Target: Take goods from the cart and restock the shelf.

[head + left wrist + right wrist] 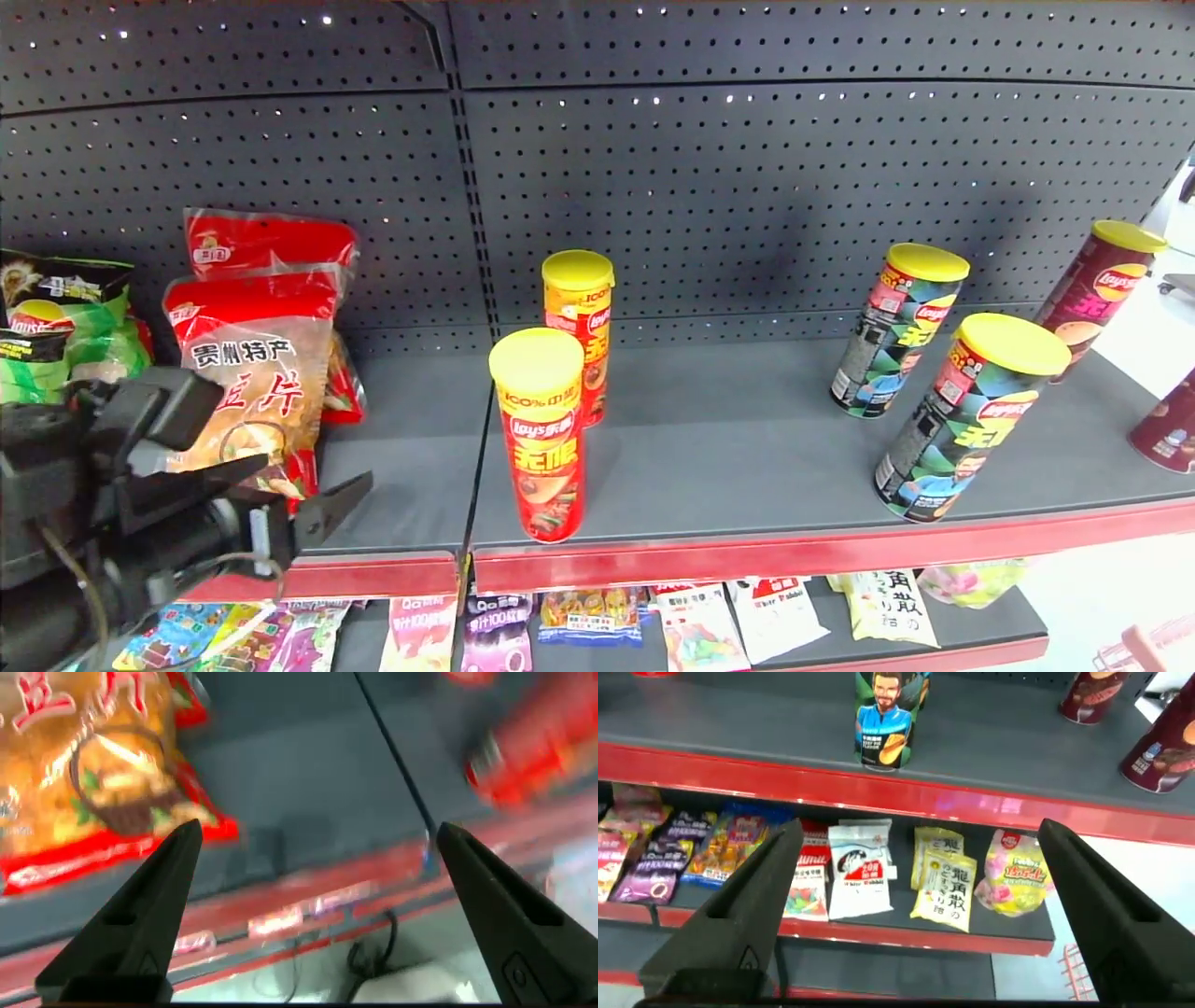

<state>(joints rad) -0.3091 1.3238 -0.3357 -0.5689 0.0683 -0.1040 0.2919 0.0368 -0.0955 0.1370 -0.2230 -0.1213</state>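
**Grey shelf, two spread grippers**

We see the left gripper at the shelf's red front lip, jaws spread wide with nothing between them. A snack bag stands just outside one jaw, and a yellow-lidded red can stands beyond the other. Our right gripper is spread too. Framed between its jaws, farther off, are packets on the lower level and a dark can on the grey one.

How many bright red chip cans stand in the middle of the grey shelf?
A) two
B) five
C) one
A: the front red can stands near the edge of the shelf, and the back red can stands behind it, close to the back wall. Both have yellow lids.
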